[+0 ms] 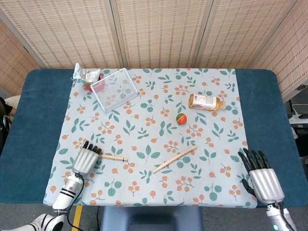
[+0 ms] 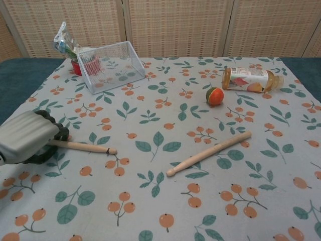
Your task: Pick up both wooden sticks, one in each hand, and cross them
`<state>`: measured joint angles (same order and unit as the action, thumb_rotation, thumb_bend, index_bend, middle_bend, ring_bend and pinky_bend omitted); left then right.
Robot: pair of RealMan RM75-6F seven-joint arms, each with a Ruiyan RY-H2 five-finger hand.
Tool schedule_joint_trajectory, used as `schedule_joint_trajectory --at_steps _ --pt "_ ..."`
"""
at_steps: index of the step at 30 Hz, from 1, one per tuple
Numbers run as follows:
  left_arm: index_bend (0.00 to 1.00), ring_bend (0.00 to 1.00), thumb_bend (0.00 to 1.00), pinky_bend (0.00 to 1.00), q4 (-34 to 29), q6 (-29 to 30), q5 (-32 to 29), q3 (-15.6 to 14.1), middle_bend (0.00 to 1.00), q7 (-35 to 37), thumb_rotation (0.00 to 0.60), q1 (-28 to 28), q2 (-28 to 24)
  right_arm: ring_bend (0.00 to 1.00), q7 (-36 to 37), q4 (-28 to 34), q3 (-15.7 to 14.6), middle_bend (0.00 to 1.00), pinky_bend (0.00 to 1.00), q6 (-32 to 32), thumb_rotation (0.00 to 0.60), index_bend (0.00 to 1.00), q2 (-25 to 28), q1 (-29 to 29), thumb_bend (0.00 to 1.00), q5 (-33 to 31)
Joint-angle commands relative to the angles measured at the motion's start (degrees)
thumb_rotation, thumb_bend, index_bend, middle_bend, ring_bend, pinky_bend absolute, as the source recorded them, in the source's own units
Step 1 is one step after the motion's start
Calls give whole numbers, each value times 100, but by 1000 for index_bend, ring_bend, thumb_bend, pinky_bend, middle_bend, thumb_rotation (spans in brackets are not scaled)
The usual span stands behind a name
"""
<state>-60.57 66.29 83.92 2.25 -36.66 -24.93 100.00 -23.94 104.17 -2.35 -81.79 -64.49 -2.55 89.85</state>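
Note:
Two wooden sticks lie on the leaf-print cloth. The left stick [image 1: 113,157] [image 2: 83,146] lies flat, and its left end is under my left hand [image 1: 86,159] [image 2: 26,137]. That hand's dark fingers [image 2: 54,131] curl down around the end and grip it. The right stick [image 1: 174,159] [image 2: 210,153] lies at a slant near the middle, with nothing touching it. My right hand [image 1: 260,176] hovers over the cloth's edge at the front right, well away from the sticks. It is open with its fingers spread, and the chest view does not show it.
A wire basket [image 1: 114,89] [image 2: 111,66] lies tipped at the back left, with a foil packet [image 1: 85,74] and a red cup behind it. A bottle [image 1: 206,101] [image 2: 249,79] lies on its side at the back right, with a small ball [image 1: 181,118] [image 2: 214,96] next to it.

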Motion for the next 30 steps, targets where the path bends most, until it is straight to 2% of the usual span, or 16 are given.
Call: schedule_joint_trajectory --at_steps 1,5,16,26,30 --pt "581 361 463 254 -103 -105 -96 -7 647 -279 600 -47 -85 0 4 -4 8 0 0 -8 600 0 -2 0 302 3" --pt "650 409 464 253 -127 -30 -97 -6 725 -320 600 -41 -87 0 22 -18 11 0 0 24 600 0 -10 -13 303 -8" --pt "717 448 463 255 -152 224 2 -78 771 -375 600 19 -174 0 71 -64 24 0 0 89 600 0 -33 -45 302 -47" --pt "734 460 466 256 -161 381 83 -136 784 -162 600 86 -211 0 11 -27 4 0 0 140 600 0 -46 -62 302 -48" --pt "815 513 491 260 -115 567 222 -143 857 158 600 99 -201 0 -17 -1 -1 0 0 157 600 0 -49 -71 302 -46"
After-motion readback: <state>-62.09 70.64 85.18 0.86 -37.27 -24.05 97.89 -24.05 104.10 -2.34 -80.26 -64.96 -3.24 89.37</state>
